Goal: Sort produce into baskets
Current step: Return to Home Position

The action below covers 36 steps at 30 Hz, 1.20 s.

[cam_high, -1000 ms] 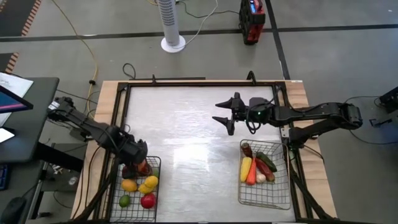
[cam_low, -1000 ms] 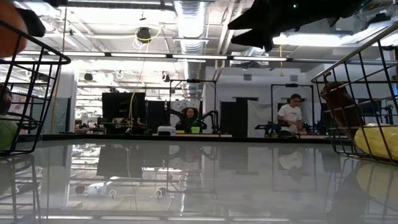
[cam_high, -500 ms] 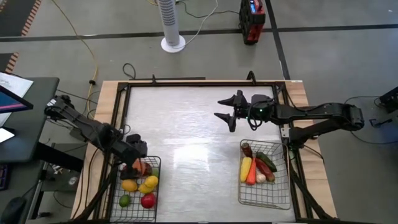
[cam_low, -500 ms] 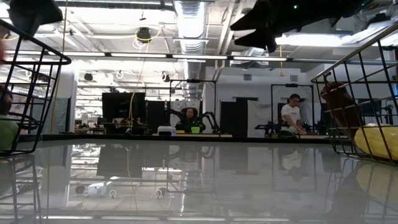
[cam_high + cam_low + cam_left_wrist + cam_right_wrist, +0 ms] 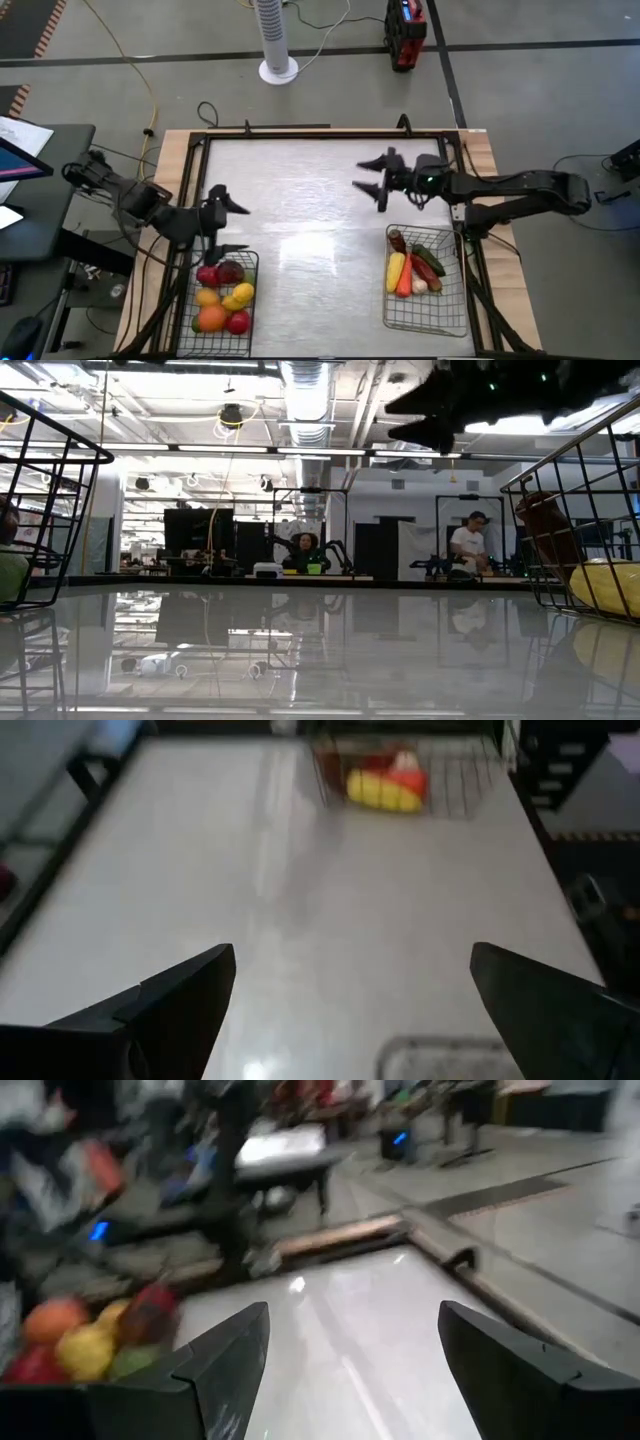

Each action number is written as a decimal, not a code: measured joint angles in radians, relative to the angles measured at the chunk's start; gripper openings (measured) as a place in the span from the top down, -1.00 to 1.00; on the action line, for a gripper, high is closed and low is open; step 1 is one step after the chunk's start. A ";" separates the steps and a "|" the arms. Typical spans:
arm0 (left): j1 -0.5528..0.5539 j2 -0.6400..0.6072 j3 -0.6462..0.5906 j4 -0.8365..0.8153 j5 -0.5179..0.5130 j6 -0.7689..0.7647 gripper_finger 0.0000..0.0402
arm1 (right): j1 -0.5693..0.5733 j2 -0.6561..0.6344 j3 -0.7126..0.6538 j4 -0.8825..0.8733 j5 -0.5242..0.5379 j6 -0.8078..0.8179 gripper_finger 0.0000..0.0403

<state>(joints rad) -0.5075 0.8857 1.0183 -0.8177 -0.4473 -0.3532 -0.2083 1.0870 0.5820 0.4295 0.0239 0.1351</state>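
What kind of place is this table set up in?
Probably a robotics lab: exposed ceiling ducts, people seated at other workstations behind the table, and a tower fan with loose cables on the bare floor.

Ahead of the left tool point(image 5: 238, 228), whose fingers are spread wide, the worktop point(image 5: 300, 200) lies bare right across to the right tool point(image 5: 360, 175). That one hangs with its fingers parted, above the surface. Right by one finger of the left tool sits the left basket point(image 5: 254, 300), and its wire wall and heaped produce point(image 5: 222, 300) bar any low pass on that side. Back from the right tool's fingertips, beside its arm, the right basket point(image 5: 430, 315) holds vegetables point(image 5: 412, 268) at the end nearer the tool, with bare wire floor beyond them. A dark frame point(image 5: 300, 133) rims the worktop.
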 joint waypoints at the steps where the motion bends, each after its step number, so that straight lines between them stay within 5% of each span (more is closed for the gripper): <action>1: 0.013 -0.004 -0.017 0.042 -0.010 0.032 -0.96 | -0.021 -0.017 -0.023 0.027 0.000 0.014 -0.58; 12: 0.231 -0.172 -0.380 0.564 0.154 0.273 -0.96 | -0.162 -0.277 -0.245 0.159 -0.093 0.104 -0.58; 17: 0.281 -0.336 -0.510 0.718 0.120 0.323 -0.96 | -0.188 -0.412 -0.302 0.155 -0.083 0.103 -0.58; 36: 0.289 -0.748 -0.744 0.786 0.113 0.351 -0.96 | -0.261 -0.779 -0.426 0.016 -0.044 0.049 -0.58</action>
<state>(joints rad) -0.2180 0.1373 0.2748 -0.0319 -0.3339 -0.0020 -0.4694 0.3078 0.1558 0.4452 -0.0202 0.1843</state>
